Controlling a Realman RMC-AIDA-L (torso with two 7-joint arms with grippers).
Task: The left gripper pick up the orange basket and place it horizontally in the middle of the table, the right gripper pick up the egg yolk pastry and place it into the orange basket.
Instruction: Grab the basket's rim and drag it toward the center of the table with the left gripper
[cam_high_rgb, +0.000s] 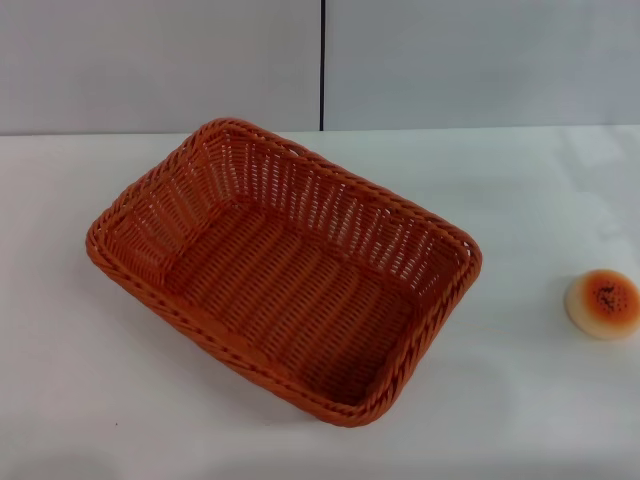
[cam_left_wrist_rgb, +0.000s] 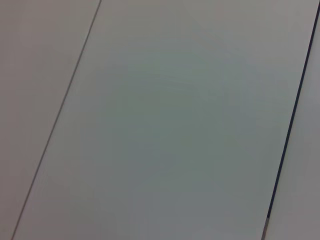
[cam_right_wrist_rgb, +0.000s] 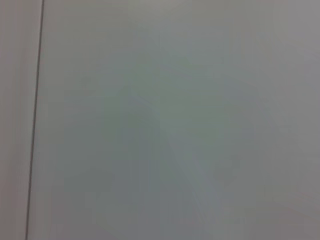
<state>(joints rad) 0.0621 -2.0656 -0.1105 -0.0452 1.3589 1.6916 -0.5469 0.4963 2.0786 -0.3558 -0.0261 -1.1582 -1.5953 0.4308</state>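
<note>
The orange basket (cam_high_rgb: 285, 268) sits empty on the white table (cam_high_rgb: 80, 380), left of centre in the head view, turned at a slant with one corner toward the back wall. The egg yolk pastry (cam_high_rgb: 602, 303) rests on the table at the far right edge of that view, well apart from the basket. Neither gripper shows in any view. Both wrist views show only plain grey panels with thin seams.
A grey wall with a dark vertical seam (cam_high_rgb: 322, 65) runs behind the table. Bare white tabletop lies between the basket and the pastry and along the front edge.
</note>
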